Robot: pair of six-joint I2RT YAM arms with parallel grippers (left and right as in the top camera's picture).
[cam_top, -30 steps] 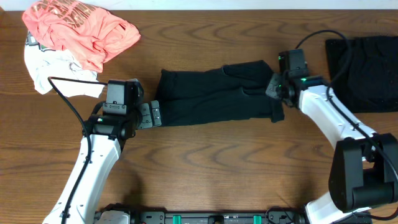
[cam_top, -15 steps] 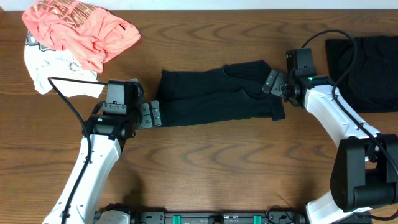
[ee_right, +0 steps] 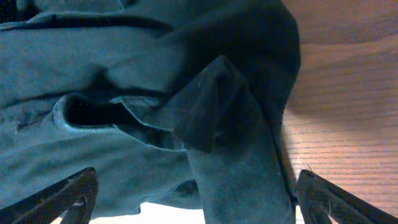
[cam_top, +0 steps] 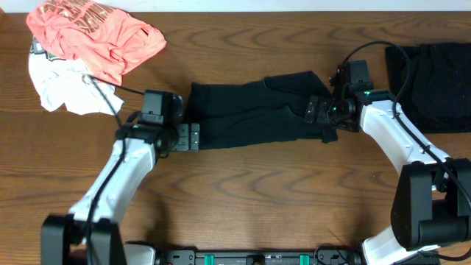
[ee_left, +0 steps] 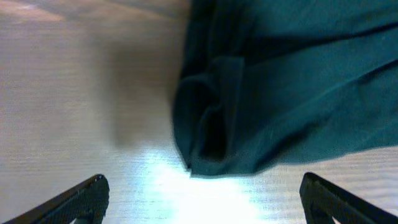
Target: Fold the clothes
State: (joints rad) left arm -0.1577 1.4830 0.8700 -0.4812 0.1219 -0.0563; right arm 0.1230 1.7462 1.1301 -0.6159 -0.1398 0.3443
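Overhead: fixed above, facing straight down on the table (cam_top: 243, 191), whole scene in frame. Left wrist: low, close, looking past own fingers (ee_left: 81, 198) at the left end of the garment (ee_left: 280, 93). Right wrist: equally close, on its right end. Shared by all three: that garment.

Overhead view: bright, even light; sharp focus; soft shadows on the table (cam_top: 257, 184). Left wrist view: slightly blurred, white glare at lower centre. Right wrist view: dimmer; the clothes (ee_right: 155, 93) sharp, teal-tinted.
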